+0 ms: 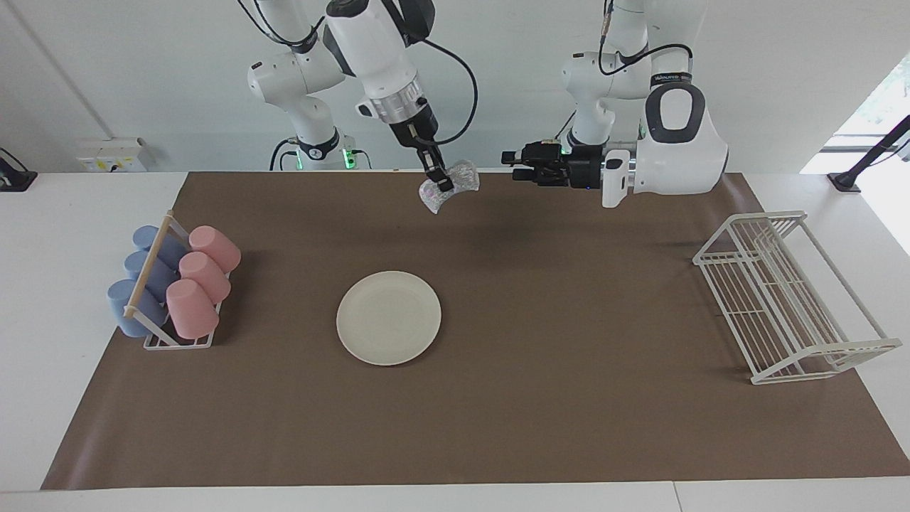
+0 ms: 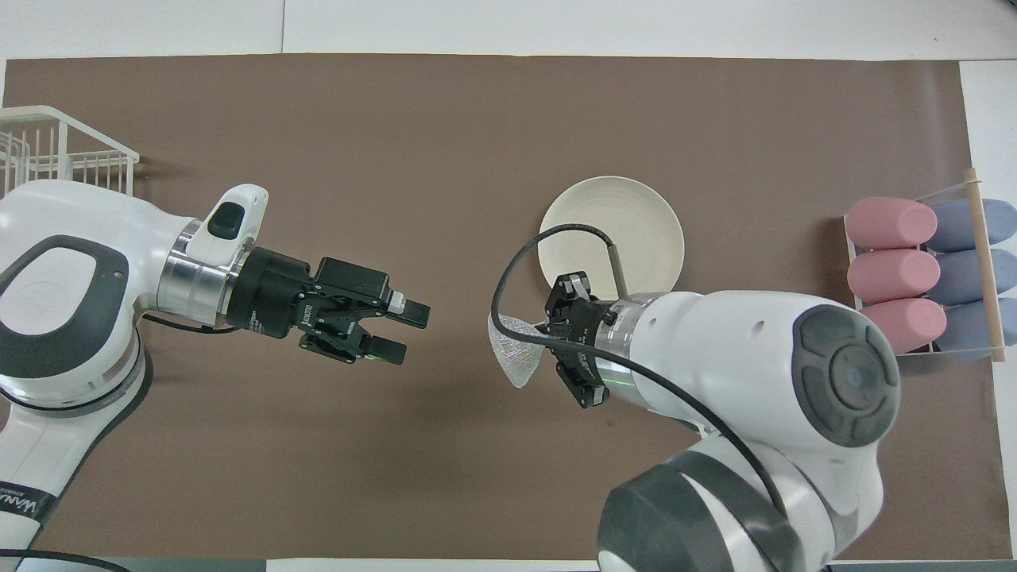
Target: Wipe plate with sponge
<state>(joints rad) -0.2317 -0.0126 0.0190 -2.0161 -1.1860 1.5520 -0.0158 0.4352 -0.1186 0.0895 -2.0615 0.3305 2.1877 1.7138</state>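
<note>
The plate [image 1: 389, 318] is plain cream-white. The sponge [image 1: 448, 185] is silvery and glittery. A brown mat [image 1: 540, 427] covers the white bench [image 1: 43, 213]. The cups are pink [image 1: 202, 281] and blue [image 1: 142, 284]; the wire rack [image 1: 789, 299] is white.

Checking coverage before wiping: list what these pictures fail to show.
- Overhead view: the right end effector fingertips on the sponge, hidden by its own wrist.
- Overhead view: the plate edge nearest the robots, covered by the right arm.
- Overhead view: the wire rack, cut off by the edge.
</note>
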